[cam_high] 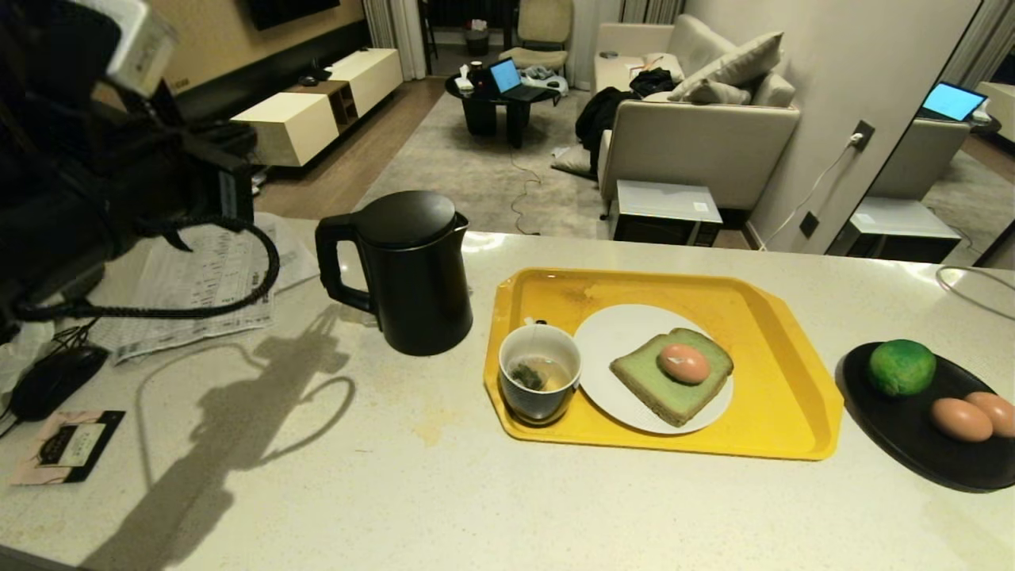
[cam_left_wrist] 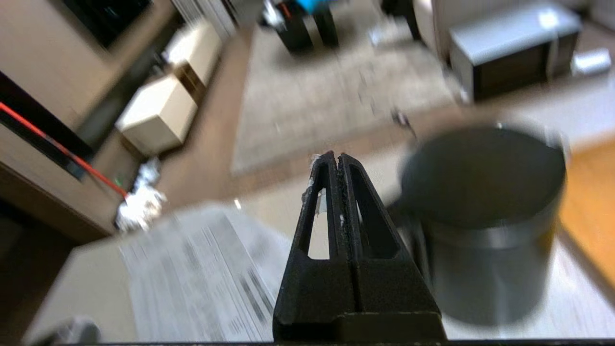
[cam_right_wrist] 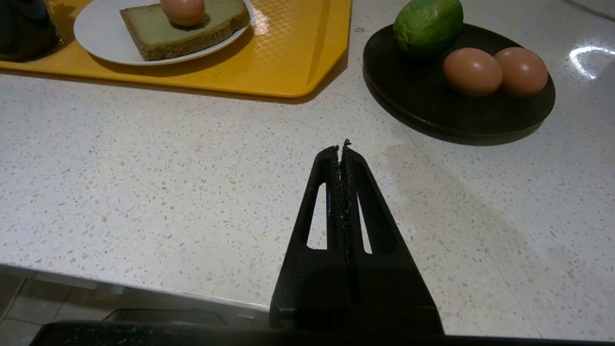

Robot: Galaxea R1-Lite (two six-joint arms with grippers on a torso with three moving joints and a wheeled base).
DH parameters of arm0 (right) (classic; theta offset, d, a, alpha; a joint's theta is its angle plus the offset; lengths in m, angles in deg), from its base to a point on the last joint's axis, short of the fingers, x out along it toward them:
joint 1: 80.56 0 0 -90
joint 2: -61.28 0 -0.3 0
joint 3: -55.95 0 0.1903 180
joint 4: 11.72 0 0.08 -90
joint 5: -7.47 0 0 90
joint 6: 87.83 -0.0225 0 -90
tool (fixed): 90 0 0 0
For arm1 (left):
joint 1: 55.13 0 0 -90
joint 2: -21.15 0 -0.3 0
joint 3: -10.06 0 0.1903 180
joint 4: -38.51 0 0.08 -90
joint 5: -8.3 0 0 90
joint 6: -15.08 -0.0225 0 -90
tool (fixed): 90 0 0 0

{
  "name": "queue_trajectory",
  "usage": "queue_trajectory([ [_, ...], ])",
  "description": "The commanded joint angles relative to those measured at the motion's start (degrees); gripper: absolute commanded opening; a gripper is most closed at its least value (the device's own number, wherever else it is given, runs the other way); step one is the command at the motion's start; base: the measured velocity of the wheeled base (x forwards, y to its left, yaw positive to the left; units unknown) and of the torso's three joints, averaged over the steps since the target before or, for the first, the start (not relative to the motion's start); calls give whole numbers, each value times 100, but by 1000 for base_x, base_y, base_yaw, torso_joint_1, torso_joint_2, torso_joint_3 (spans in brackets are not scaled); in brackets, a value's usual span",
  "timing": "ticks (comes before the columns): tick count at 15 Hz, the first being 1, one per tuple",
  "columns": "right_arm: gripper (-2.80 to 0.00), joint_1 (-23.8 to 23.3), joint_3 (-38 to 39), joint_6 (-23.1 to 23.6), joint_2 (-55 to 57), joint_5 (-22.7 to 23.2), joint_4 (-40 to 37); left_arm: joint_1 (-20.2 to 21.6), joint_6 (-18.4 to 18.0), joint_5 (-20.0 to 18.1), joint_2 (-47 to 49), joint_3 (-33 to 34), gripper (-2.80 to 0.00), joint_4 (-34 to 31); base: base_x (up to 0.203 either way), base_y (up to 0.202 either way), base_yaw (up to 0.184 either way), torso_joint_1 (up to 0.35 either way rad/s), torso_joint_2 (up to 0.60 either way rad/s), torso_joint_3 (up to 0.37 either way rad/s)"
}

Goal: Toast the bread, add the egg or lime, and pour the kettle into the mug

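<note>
Left gripper (cam_left_wrist: 339, 161), jaws pressed together and empty, hangs beside kettle (cam_high: 416, 274); right gripper (cam_right_wrist: 342, 149) likewise closed, parked. Risk: arm clips kettle, spilling onto tray (cam_high: 793, 428).

A bulky black left arm (cam_high: 95, 198) fills the upper left, trailing a looped black cable (cam_high: 238, 277); both grippers' fingers (cam_right_wrist: 343, 202) are matte black triangles (each with slotted cut-outs)

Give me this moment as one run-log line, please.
left gripper: shut, empty, beside kettle | right gripper: shut, parked | egg: on bread
</note>
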Motion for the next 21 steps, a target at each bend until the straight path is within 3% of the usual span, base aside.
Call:
queue_trajectory([
  [1, -280, 0, 18, -6, 0, 0, 5, 102, -57, -1, -18, -691, -280, -47, 0, 0, 0, 0, 0, 0],
  [3, -280, 0, 18, 0, 0, 0, 5, 164, -93, -27, -93, -1128, -280, -92, 0, 0, 0, 0, 0, 0],
  [8, -280, 0, 18, 0, 0, 0, 5, 147, -150, -21, -1141, -1220, -280, -603, 0, 0, 0, 0, 0, 0],
  [10, -280, 0, 18, -8, 0, 0, 5, 160, -396, 7, -1780, -1263, -280, -1125, 0, 0, 0, 0, 0, 0],
  [14, -280, 0, 18, 0, 0, 0, 5, 290, -1263, 242, -3165, -1361, -280, -2562, 0, 0, 0, 0, 0, 0],
  [17, -280, 0, 18, -2, 0, 0, 5, 712, -1528, 270, -4173, -1192, -280, -3687, 0, 0, 0, 0, 0, 0],
  [21, -280, 0, 18, -9, 0, 0, 5, 1306, -1367, 289, -5176, -708, -280, -4254, 0, 0, 0, 0, 0, 0],
])
